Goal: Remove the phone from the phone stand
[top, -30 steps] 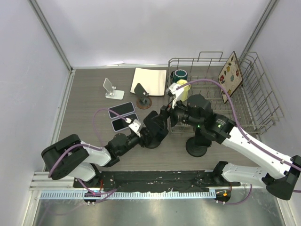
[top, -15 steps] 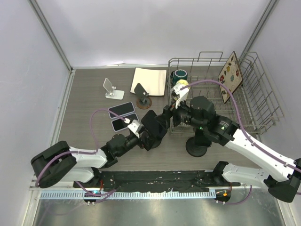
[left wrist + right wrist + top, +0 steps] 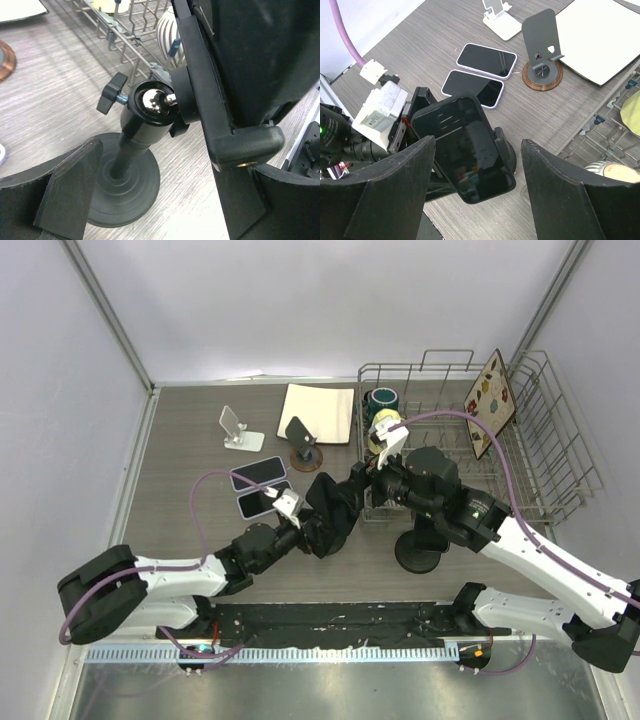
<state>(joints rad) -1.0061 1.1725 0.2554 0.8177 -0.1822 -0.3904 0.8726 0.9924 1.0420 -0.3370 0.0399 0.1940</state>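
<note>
A phone in a black case sits tilted in the cradle of a black phone stand with a round base. It shows in the top view at the table's middle. My left gripper is open, one finger on each side of the stand's post, up near the stand's head. It is apart from the post. My right gripper is open and hovers above the phone, its fingers on either side of it without touching. In the top view the left gripper and right gripper meet at the stand.
Two phones lie flat left of the stand. A white stand, a dark stand on a wooden disc and a white pad are behind. A wire dish rack stands right. Another black round-based post is under the right arm.
My left gripper has opened wider around the stand's post. My right gripper has shifted slightly right and back above the phone. The phone stays in the cradle.
</note>
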